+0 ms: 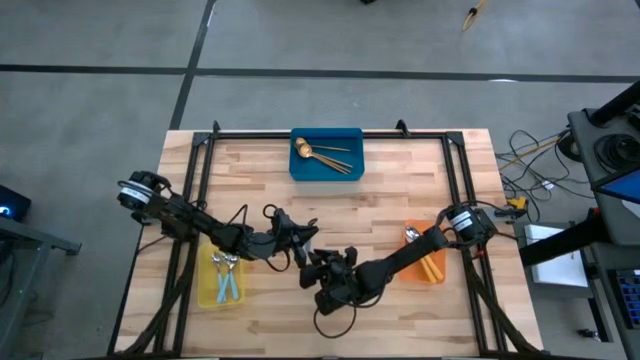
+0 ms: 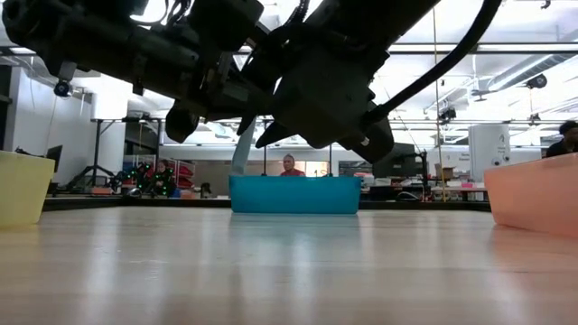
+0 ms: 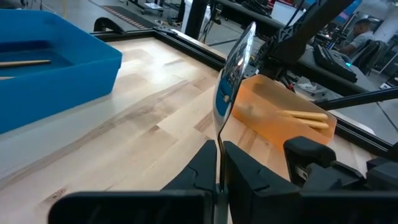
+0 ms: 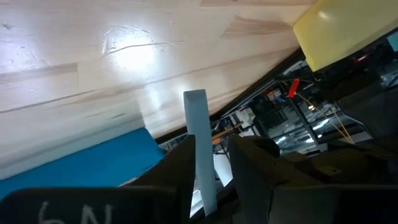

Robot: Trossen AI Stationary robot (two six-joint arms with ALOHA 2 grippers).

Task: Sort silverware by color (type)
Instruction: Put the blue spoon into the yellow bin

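Both tools meet above the middle of the desk, toward its front edge. Our left tool (image 1: 298, 243) is clamped on the neck of a spoon (image 3: 233, 68), whose silver bowl stands up past the fingers in the left wrist view. Our right tool (image 1: 318, 268) has its fingers on either side of the same spoon's light-blue handle, which shows as a flat strip between them in the right wrist view; we cannot tell whether they press on it.

Outward from there, a yellow bin (image 1: 222, 280) near the front left corner holds blue-handled spoons (image 1: 226, 270). An orange bin (image 1: 428, 265) by the right edge holds orange-handled spoons (image 1: 430, 266). A blue bin (image 1: 326, 154) at the middle of the far edge holds gold spoons (image 1: 320, 155).
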